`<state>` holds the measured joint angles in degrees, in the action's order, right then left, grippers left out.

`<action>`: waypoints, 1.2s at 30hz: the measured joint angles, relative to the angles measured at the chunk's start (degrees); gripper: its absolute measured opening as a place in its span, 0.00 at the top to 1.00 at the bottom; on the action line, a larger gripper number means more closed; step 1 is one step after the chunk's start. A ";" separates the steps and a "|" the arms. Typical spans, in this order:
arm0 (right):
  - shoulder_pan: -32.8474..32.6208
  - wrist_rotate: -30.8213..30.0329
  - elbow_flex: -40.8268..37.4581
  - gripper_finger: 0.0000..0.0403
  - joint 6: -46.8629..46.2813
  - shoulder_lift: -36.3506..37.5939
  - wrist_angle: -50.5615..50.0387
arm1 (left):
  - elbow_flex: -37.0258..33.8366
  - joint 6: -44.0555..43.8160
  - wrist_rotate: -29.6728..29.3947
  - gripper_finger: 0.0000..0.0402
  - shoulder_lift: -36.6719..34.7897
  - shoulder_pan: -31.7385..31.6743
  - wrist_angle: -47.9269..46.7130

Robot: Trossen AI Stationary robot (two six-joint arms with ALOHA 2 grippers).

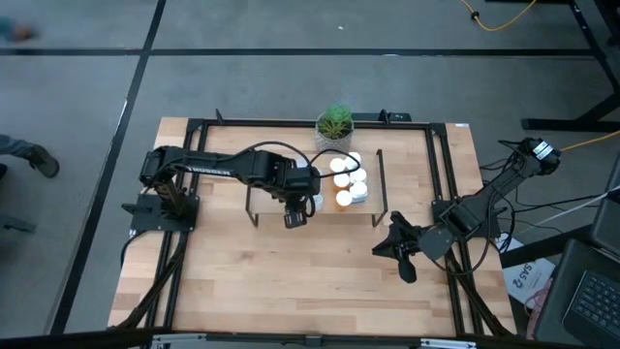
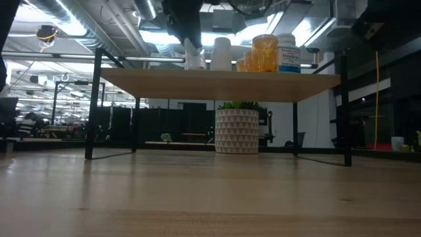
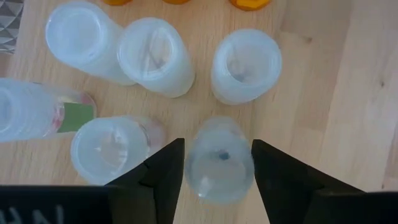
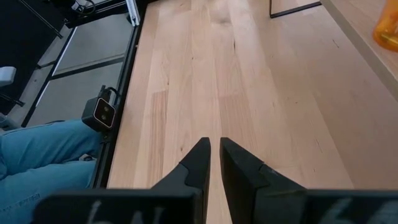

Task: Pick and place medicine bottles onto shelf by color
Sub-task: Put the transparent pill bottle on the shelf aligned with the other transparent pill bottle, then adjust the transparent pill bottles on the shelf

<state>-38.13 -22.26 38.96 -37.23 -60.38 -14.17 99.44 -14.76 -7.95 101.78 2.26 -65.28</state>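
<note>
The shelf (image 2: 217,82) is a light-wood board on black side frames at mid-table (image 1: 373,208). Several pale clear bottles (image 3: 155,56) stand on it in a cluster, with orange ones (image 2: 265,52) and a white labelled one (image 2: 287,52) beyond. My left gripper (image 3: 219,186) reaches over the shelf's near left part (image 1: 295,211) and is opening around one small clear bottle (image 3: 219,165). My right gripper (image 1: 387,248) hangs shut and empty over the table's right side, clear of the shelf (image 4: 214,158). My left gripper is letting go of the small clear bottle between its two fingers (image 3: 165,180), one on each side of the bottle's upper body (image 3: 193,171). The fingers come from above, pointing down. The bottle is upright, and in the low view its base (image 2: 193,66) sits at the shelf top.
A potted green plant (image 1: 334,124) stands behind the shelf. Another clear bottle (image 3: 109,149) stands close beside the one between my left gripper's fingers. Bare tabletop (image 4: 205,81) lies in front of the shelf. A person's blue-clad leg (image 4: 37,158) shows off the table's edge.
</note>
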 joint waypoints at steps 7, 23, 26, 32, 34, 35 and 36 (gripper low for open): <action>0.02 0.04 0.00 0.90 0.00 0.00 0.00 | 0.00 -0.09 -0.34 0.52 0.00 0.00 -0.37; 0.00 0.04 0.00 0.90 0.02 0.00 -0.22 | 9.57 -1.58 -2.13 0.51 -0.76 0.87 -10.87; 0.00 0.04 0.00 0.90 0.02 0.00 -0.22 | 11.03 -0.23 -8.06 0.51 -0.75 0.73 -15.08; 0.00 -0.03 0.00 0.90 0.02 0.00 -0.22 | 11.13 1.92 -10.66 0.51 -0.70 -4.85 -13.74; 0.00 -0.06 0.00 0.90 0.02 0.00 -0.22 | 11.13 3.58 -10.41 0.51 -0.70 -7.28 -10.21; 0.02 -0.07 0.00 0.90 0.02 0.00 -0.22 | 11.13 4.65 -9.99 0.51 -0.70 -8.51 -8.04; 0.01 -0.07 0.01 0.90 0.01 0.00 -0.22 | 11.13 5.71 -9.32 0.51 -0.68 -9.68 -5.58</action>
<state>-38.12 -22.33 38.97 -37.22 -60.38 -14.39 110.56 -9.06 -17.27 101.10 -7.42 -70.86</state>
